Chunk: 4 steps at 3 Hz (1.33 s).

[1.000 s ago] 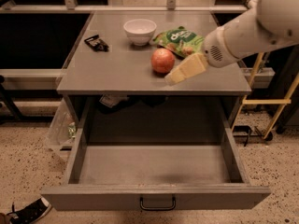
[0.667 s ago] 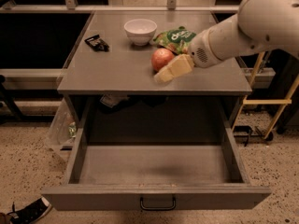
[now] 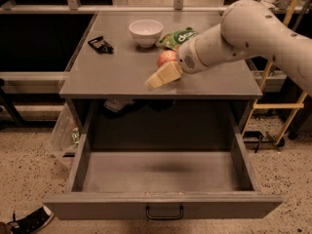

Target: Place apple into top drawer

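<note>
The reddish apple [image 3: 165, 57] sits on the grey cabinet top [image 3: 112, 77], right of centre. My gripper [image 3: 163, 76], cream-coloured on the end of the white arm [image 3: 243, 30], hangs just in front of the apple and slightly to its left, covering its lower edge. I cannot tell whether it touches the apple. The top drawer [image 3: 97, 206] is pulled fully out below the cabinet top. Its grey floor [image 3: 161, 172] is bare and its dark handle [image 3: 165, 212] faces the front.
A white bowl [image 3: 146, 31] stands at the back of the top. A green snack bag [image 3: 179, 37] lies behind the apple, and a small dark packet [image 3: 101, 44] lies to the left. On the floor are a plastic bag [image 3: 62, 135], a black shoe [image 3: 29, 221] and a yellow frame [image 3: 282, 106] at the right.
The arm has swung left and toward the front edge. The gripper went from right of the apple to in front of it, slightly left. The apple has not moved.
</note>
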Available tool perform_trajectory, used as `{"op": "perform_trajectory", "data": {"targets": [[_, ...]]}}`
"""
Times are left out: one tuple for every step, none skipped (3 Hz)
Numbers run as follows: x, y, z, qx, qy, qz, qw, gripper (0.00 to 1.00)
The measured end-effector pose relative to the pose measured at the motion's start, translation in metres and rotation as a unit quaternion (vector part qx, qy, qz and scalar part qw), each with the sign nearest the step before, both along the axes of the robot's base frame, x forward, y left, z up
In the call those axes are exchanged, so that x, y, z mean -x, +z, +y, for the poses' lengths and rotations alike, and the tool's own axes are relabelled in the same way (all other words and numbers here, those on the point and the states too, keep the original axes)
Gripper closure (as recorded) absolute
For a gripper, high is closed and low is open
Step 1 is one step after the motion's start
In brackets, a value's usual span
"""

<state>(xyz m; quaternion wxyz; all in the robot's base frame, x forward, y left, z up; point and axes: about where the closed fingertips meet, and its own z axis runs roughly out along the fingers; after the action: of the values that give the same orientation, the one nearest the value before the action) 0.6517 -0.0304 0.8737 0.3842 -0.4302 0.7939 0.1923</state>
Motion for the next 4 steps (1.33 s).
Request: {"op": "perform_trajectory", "data": {"targets": [[-0.013, -0.01, 0.017, -0.007, 0.014, -0.002, 0.9999, 0.0], [-0.031, -0.017, 0.028, -0.008, 0.008, -0.002, 0.9999, 0.0], [-0.051, -0.026, 0.036, -0.007, -0.017, 0.01, 0.9998, 0.0], [-0.062, -0.03, 0.042, -0.01, -0.031, 0.018, 0.9993, 0.19]]}}
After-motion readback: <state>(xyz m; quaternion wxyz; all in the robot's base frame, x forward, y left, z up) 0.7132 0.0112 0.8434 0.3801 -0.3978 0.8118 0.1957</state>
